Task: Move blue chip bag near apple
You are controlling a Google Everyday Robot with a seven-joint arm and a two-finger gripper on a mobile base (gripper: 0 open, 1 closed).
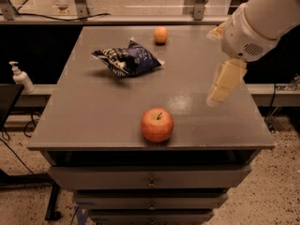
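Note:
The blue chip bag (127, 59) lies crinkled on the far left part of the grey table top (93, 116). The red-orange apple (157, 124) stands near the front edge, about in the middle, well apart from the bag. My gripper (221, 83) hangs from the white arm (262, 18) above the right side of the table. It is to the right of both the bag and the apple, touches neither, and holds nothing that I can see.
A small plain orange fruit (161, 34) sits at the far edge behind the bag. The table is a cabinet with drawers (150, 177) below. A white pump bottle (21, 77) stands on a ledge to the left. Railings run along the back.

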